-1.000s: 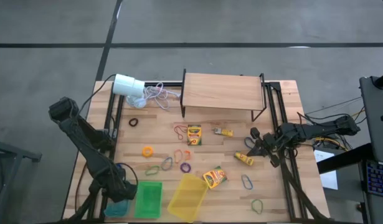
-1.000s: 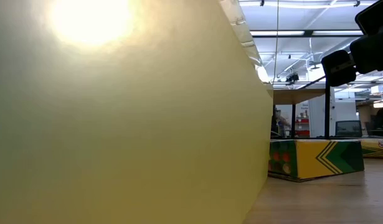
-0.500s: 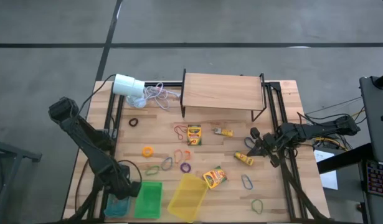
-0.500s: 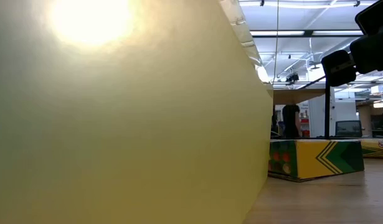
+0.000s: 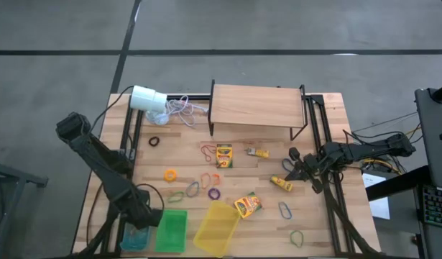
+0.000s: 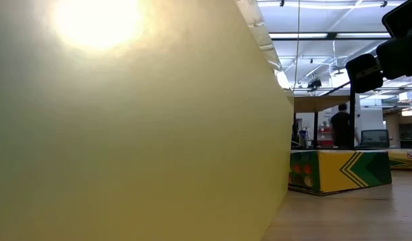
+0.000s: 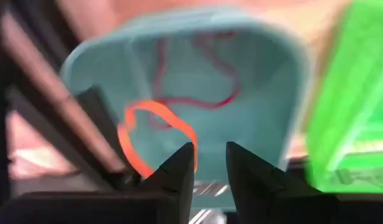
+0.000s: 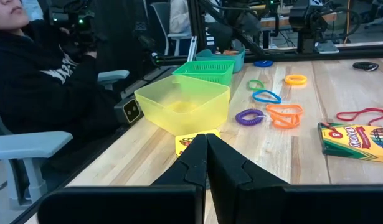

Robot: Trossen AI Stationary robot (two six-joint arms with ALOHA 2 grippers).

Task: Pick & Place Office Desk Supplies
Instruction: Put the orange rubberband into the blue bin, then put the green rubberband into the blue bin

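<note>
My left gripper (image 5: 144, 220) hangs over the teal bin (image 7: 266, 81) at the table's near left corner, pointing steeply down, its fingers (image 7: 210, 152) a little apart with nothing between them. An orange rubber band (image 7: 155, 134) shows right beside one fingertip, and a red band (image 7: 210, 93) lies in the bin. My right gripper (image 5: 296, 170) waits shut at the right, level above a yellow packet (image 5: 282, 183). Loose bands (image 5: 214, 193), two crayon boxes (image 5: 223, 155) (image 5: 247, 205) and another packet (image 5: 258, 152) lie flat on the table. My left gripper has the orange loop (image 7: 179, 127) against the outer side of one fingertip (image 7: 182, 165). I cannot tell whether the loop hangs on that finger or lies in the bin below it.
A green bin (image 5: 172, 230) and a yellow bin (image 5: 217, 228) stand beside the teal one; the yellow wall (image 6: 125, 134) fills most of the low view. A wooden shelf (image 5: 256, 106) and a white cylinder with its cord (image 5: 147, 98) stand at the back. A person sits beyond the table (image 8: 35, 74).
My left gripper has moved slightly to the right; neither gripper has visibly opened or shut. A person in the room behind the table has walked toward the right in the low view.
</note>
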